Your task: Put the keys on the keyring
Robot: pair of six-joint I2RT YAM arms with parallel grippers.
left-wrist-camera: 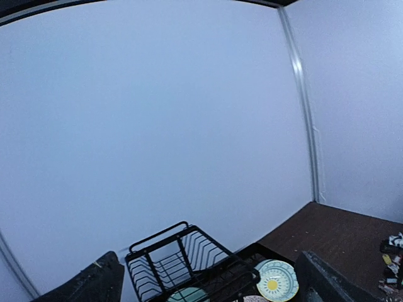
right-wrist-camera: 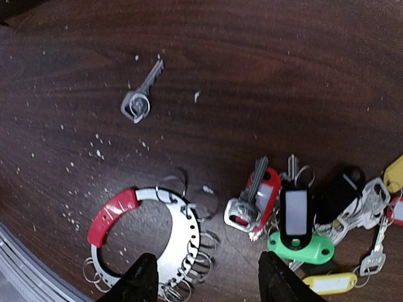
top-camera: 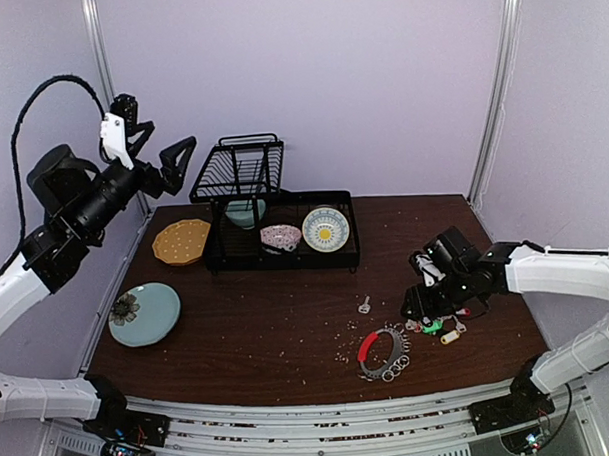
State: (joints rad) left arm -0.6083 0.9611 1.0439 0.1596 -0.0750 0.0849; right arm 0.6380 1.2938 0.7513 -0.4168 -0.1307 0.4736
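The keyring [top-camera: 383, 351], a hoop with a red arc and many small split rings, lies on the dark table near the front; it also shows in the right wrist view [right-wrist-camera: 148, 236]. A cluster of tagged keys [right-wrist-camera: 315, 214] (red, black, green, yellow tags) lies to its right, also seen from above [top-camera: 443, 328]. One loose silver key [right-wrist-camera: 141, 94] lies apart, also in the top view [top-camera: 364, 306]. My right gripper [right-wrist-camera: 208, 283] is open and empty, hovering over the gap between the keyring and the cluster. My left gripper [top-camera: 167, 158] is raised high at the left, open and empty.
A black dish rack [top-camera: 274, 219] with a flowered plate [top-camera: 326, 228] stands at the back. An orange plate [top-camera: 181, 241] and a teal plate [top-camera: 144, 314] lie at the left. Small crumbs are scattered around the keyring.
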